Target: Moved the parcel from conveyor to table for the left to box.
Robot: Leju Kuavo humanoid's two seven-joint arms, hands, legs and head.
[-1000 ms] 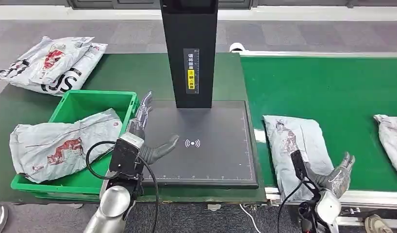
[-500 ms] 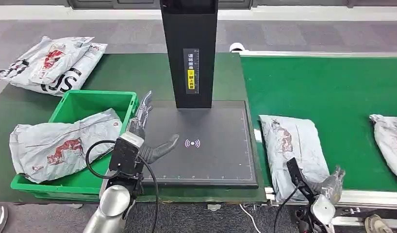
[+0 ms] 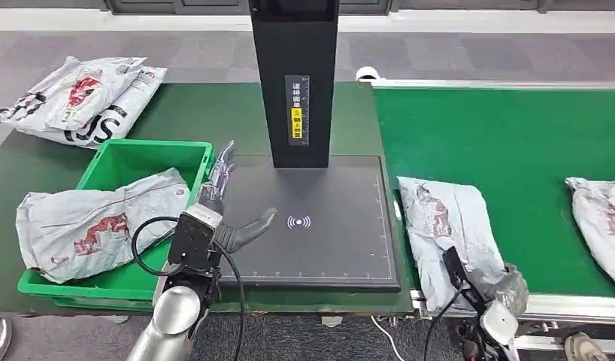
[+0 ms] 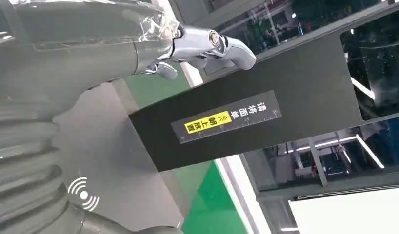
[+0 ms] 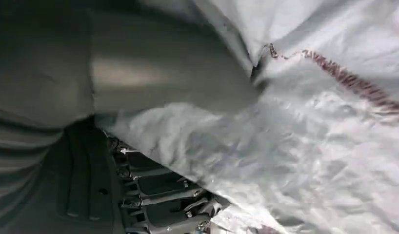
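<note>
head camera looks down; wrist cameras sit close behind hands.

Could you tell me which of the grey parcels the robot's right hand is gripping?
The parcel on the conveyor nearest the black scanner pad; the right hand grips its near end.

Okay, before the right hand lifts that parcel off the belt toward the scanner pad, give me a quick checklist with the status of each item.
1. Right hand grips the grey plastic mailer parcel at its near end: ok; the right wrist view shows thumb above and fingers below the film.
2. Grip firm enough to lift: cannot tell.
3. Black flat scanner pad bare for the drop: ok.
4. Left hand holds nothing: ok, fingers apart, but it reaches over the pad's left edge.
5. Second grey parcel on the green conveyor belt apart from the first: ok.
6. Green plastic crate has room: cannot tell; one parcel already lies across it.
</note>
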